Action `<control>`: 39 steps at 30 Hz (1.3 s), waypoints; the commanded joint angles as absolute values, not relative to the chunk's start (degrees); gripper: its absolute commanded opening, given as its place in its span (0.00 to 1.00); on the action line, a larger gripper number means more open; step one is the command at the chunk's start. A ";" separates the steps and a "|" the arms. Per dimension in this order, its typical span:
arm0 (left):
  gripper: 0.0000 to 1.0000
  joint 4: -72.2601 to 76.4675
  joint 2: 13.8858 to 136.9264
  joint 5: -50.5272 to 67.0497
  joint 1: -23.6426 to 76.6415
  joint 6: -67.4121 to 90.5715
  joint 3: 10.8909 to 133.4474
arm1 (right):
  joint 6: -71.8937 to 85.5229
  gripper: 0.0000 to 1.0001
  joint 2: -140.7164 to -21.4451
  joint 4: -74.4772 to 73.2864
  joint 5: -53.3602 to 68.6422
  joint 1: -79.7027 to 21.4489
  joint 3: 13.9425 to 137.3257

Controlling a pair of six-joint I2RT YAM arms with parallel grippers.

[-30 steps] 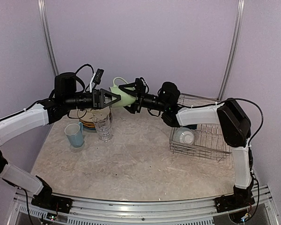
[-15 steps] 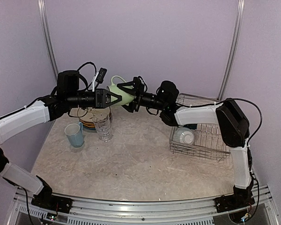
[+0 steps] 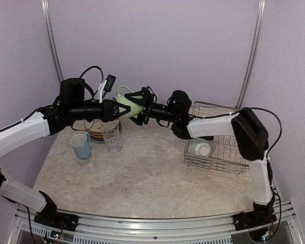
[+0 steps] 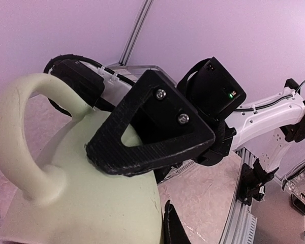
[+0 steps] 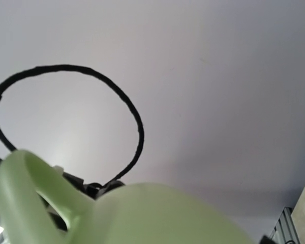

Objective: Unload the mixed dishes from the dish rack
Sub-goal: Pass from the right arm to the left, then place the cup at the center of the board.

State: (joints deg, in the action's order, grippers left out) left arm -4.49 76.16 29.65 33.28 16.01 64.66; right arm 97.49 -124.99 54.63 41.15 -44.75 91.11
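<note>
Right claw pinches the mug; left claw surrounds it (clamped? I cannot tell), so I'd close left before right releases.

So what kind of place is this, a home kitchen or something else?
Probably a robot test cell, not a kitchen. Lilac walls with metal poles enclose the table; two arms are bolted to a metal rail at its near edge; the only kitchen things are a dish rack and a few dishes.
</note>
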 commanded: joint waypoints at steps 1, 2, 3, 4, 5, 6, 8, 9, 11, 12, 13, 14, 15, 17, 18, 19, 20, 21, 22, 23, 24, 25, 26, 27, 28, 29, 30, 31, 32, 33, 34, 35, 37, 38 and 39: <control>0.00 -6.03 70.28 24.52 32.83 15.87 62.36 | 91.21 0.92 -123.12 60.17 41.27 -44.54 90.40; 0.00 -5.90 69.25 24.25 32.79 15.68 61.90 | 90.21 0.98 -122.81 59.16 41.15 -44.50 89.82; 0.00 -5.92 67.51 23.96 32.78 15.55 61.47 | 89.43 1.00 -122.59 58.42 41.07 -44.34 89.48; 0.00 -6.22 66.17 23.43 32.78 15.27 61.10 | 89.04 1.00 -122.54 58.03 41.05 -44.20 89.28; 0.00 -6.55 65.26 22.56 32.78 14.92 60.53 | 89.00 1.00 -122.62 58.34 41.09 -44.01 89.03; 0.00 -7.04 63.78 21.64 32.72 14.56 60.15 | 89.18 1.00 -122.76 59.13 41.13 -43.83 88.80; 0.00 -8.50 61.86 19.88 32.55 13.86 59.55 | 89.97 1.00 -123.19 60.64 41.13 -43.62 88.24; 0.00 -9.51 61.15 19.07 32.42 13.75 59.43 | 90.30 1.00 -123.27 61.13 41.13 -43.40 87.93; 0.00 -12.77 59.01 17.46 32.27 14.22 59.70 | 90.04 1.00 -123.21 61.20 41.01 -42.93 86.83; 0.00 -14.70 58.46 16.44 32.26 14.72 60.01 | 89.43 1.00 -122.96 60.81 40.67 -42.65 86.11; 0.00 -17.33 57.77 15.43 32.27 15.25 60.49 | 88.41 1.00 -122.45 59.68 40.47 -42.27 85.38; 0.00 -19.99 57.42 14.15 32.26 15.98 60.92 | 86.49 1.00 -121.98 58.25 40.37 -41.83 84.82; 0.00 -22.50 57.04 12.95 32.26 17.03 61.13 | 84.89 1.00 -121.34 56.29 40.24 -41.45 84.22; 0.00 -27.91 56.34 11.06 32.26 18.72 61.18 | 81.19 1.00 -119.96 52.15 39.73 -40.45 83.13; 0.00 -30.06 55.99 10.27 32.26 19.72 61.03 | 79.18 1.00 -119.12 49.56 39.46 -39.93 82.73; 0.00 -32.20 55.72 9.30 32.26 20.94 60.89 | 77.25 1.00 -118.28 47.32 39.12 -39.41 82.31; 0.00 -34.03 55.39 8.55 32.30 22.25 60.64 | 75.38 1.00 -117.32 44.78 38.72 -38.94 82.03; 0.00 -35.84 55.11 7.71 32.26 23.37 60.33 | 73.36 1.00 -116.48 42.22 38.27 -38.47 81.84; 0.00 -37.46 54.76 6.82 32.26 24.66 59.91 | 71.21 1.00 -115.21 39.62 37.71 -38.03 81.73; 0.00 -38.93 54.56 5.78 32.30 25.88 59.45 | 69.19 1.00 -114.25 36.71 37.07 -37.58 81.78; 0.00 -40.53 54.35 4.91 32.26 27.17 59.09 | 67.27 1.00 -113.39 34.14 36.42 -37.21 81.94; 0.00 -42.01 54.45 4.03 32.26 28.42 58.87 | 65.49 1.00 -112.46 31.55 35.67 -36.84 82.10; 0.00 -43.58 54.55 3.47 32.26 29.52 58.70 | 63.74 1.00 -111.60 29.12 35.01 -36.50 82.26; 0.00 -44.92 54.98 2.87 32.26 30.79 58.44 | 62.26 1.00 -110.88 26.26 34.24 -36.21 82.45; 0.00 -46.12 55.32 2.57 32.26 31.47 58.23 | 60.86 1.00 -110.09 24.78 33.56 -35.83 82.61; 0.00 -47.07 55.91 2.29 32.28 31.85 57.94 | 59.59 1.00 -109.41 22.43 32.97 -35.42 82.75; 0.00 -48.03 56.99 2.01 32.28 32.16 57.72 | 58.46 1.00 -108.73 20.80 32.34 -35.15 82.86; 0.00 -49.00 57.80 1.56 32.30 32.54 57.54 | 57.22 1.00 -108.07 19.00 31.74 -34.81 83.01; 0.00 -49.88 58.95 0.91 32.26 32.98 57.32 | 56.09 1.00 -107.44 17.34 30.98 -34.62 83.22; 0.00 -50.50 59.89 0.64 32.17 33.37 57.04 | 54.66 1.00 -106.70 15.25 30.19 -34.41 83.42; 0.00 -50.81 61.54 0.55 32.17 33.70 56.79 | 53.11 1.00 -106.25 12.91 29.26 -34.18 83.86; 0.00 -50.92 62.54 0.48 32.17 34.05 56.52 | 51.37 1.00 -105.61 10.35 28.06 -34.05 84.41; 0.00 -50.85 64.87 0.19 32.17 34.92 56.18 | 46.32 1.00 -104.71 4.27 25.26 -33.91 86.23; 0.00 -50.55 66.62 0.19 32.17 35.26 55.98 | 44.85 1.00 -104.61 0.47 23.73 -33.92 87.47; 0.00 -50.21 68.03 0.13 32.15 35.44 55.78 | 41.82 1.00 -104.51 -3.51 22.03 -33.87 88.97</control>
State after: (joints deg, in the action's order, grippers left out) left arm -50.89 64.51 2.24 32.53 33.36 56.12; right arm 53.34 -106.96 13.06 28.91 -34.33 84.36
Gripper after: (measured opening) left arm 0.055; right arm 0.998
